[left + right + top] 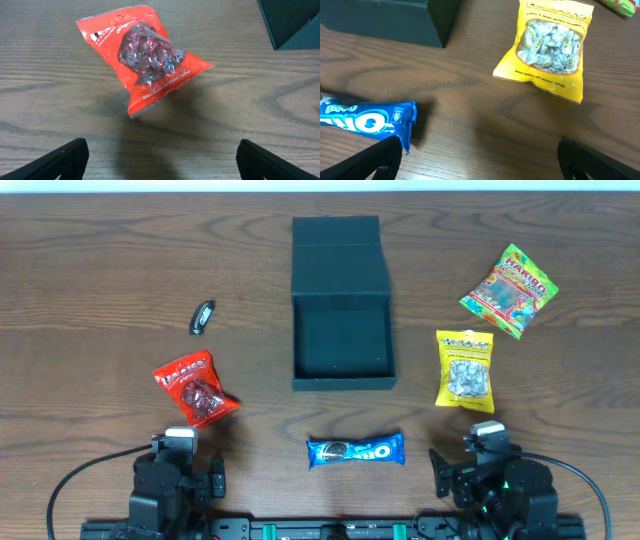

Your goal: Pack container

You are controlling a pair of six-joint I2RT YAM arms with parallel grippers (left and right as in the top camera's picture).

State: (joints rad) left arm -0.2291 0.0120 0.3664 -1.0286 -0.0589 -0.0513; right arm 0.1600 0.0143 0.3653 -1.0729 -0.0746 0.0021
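The dark teal-green container (342, 340) stands open at the table's centre, its flap lid folded back, nothing inside. Its corner shows in the left wrist view (292, 22) and right wrist view (395, 20). A red snack packet (196, 387) lies left of it, just ahead of my open, empty left gripper (160, 160). A blue Oreo pack (355, 450) lies in front of the container. A yellow packet (465, 368) lies right of it, ahead of my open, empty right gripper (480, 160). A Haribo bag (509, 290) lies far right.
A small black wrapped item (202, 317) lies at the left rear. Both arms rest at the table's front edge. The red packet (145, 55), the Oreo pack (362, 120) and the yellow packet (550, 47) show in the wrist views.
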